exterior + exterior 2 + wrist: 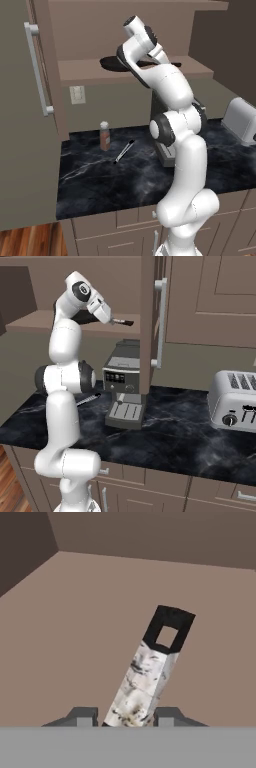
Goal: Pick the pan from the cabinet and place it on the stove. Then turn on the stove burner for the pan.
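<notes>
The pan handle point(152, 672) rises between the two fingertips point(82, 716) of the end effector point(129, 718) in the hand view, pale and mottled with a black looped tip, over the brown cabinet shelf point(75, 637). The end effector is narrowed on that handle, gripping it. From the left base view the black pan point(111, 63) lies on the shelf of the open cabinet point(90, 70), partly behind the arm. In the right base view the end effector point(111, 320) holds the handle beside the cabinet door. Below, the dark marble desk point(100, 175) carries a small bottle point(104, 136), a dark utensil point(123, 151), a coffee machine point(122, 386) and a toaster point(234, 401).
</notes>
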Controlling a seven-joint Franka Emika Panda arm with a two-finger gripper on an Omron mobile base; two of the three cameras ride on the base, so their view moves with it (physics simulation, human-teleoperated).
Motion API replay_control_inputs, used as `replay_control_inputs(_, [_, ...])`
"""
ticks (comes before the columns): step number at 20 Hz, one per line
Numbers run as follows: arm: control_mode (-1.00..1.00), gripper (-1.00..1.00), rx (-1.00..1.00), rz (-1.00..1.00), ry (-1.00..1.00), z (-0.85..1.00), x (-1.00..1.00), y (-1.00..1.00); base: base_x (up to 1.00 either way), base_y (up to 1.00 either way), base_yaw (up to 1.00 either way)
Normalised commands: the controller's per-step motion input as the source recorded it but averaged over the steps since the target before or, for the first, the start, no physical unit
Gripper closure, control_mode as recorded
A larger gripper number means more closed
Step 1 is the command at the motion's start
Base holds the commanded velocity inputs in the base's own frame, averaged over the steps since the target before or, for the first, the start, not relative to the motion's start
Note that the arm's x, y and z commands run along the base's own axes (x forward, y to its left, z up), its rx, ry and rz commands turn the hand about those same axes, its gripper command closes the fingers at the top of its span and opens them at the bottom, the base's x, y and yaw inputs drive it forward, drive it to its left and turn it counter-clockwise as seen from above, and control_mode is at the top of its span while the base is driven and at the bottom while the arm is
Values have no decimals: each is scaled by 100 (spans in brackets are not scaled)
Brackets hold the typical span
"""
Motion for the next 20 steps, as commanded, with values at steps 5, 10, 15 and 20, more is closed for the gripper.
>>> replay_control_inputs(5, [-100, 100, 0, 0, -15, -22, 0, 0, 0, 0, 0])
replay_control_inputs(10, [-100, 100, 0, 0, -28, -19, 0, 0, 0, 0, 0])
replay_control_inputs(15, [-100, 100, 0, 0, -31, -28, 0, 0, 0, 0, 0])
replay_control_inputs(20, [-100, 100, 0, 0, -32, -26, -3, 0, 0, 0, 0])
